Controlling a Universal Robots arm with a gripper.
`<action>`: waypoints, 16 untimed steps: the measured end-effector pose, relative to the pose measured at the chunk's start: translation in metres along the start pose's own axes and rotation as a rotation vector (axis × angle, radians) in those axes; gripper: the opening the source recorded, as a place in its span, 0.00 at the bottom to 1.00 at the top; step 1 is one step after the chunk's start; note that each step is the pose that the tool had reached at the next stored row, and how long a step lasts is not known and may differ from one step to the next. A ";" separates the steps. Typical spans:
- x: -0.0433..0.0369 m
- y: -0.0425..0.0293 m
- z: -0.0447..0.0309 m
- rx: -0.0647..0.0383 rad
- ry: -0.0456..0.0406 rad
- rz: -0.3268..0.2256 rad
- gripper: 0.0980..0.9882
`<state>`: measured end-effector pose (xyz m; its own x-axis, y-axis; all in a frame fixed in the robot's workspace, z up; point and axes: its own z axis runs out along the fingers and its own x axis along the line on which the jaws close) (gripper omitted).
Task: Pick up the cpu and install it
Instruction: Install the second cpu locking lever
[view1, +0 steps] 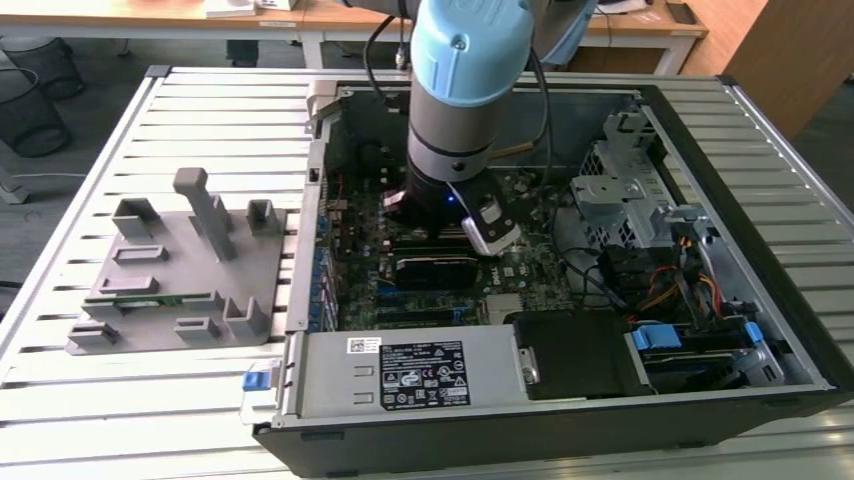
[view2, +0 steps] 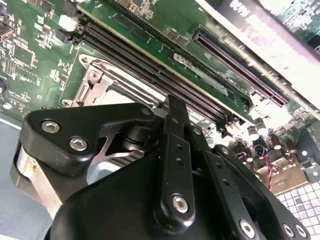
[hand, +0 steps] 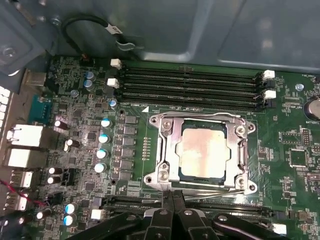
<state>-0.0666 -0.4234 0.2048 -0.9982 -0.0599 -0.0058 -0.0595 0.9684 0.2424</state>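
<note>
Hovering: my pincer (hand: 171, 210) closed, empty, just beside the socket (hand: 200, 152) edge.
Cpu (hand: 202, 151): seated flat in socket, just ahead of fingertips.

The exterior view looks down from above; both wrist views sit close over the motherboard (hand: 90, 165).
</note>
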 end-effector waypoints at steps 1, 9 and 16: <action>0.0009 -0.0007 -0.0002 -0.004 -0.0001 0.000 0.01; 0.0070 -0.0026 0.0059 -0.025 -0.0012 -0.001 0.01; 0.0120 -0.0031 0.0091 -0.040 -0.0021 -0.001 0.01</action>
<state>-0.0785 -0.4249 0.1952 -0.9981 -0.0604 -0.0081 -0.0603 0.9579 0.2809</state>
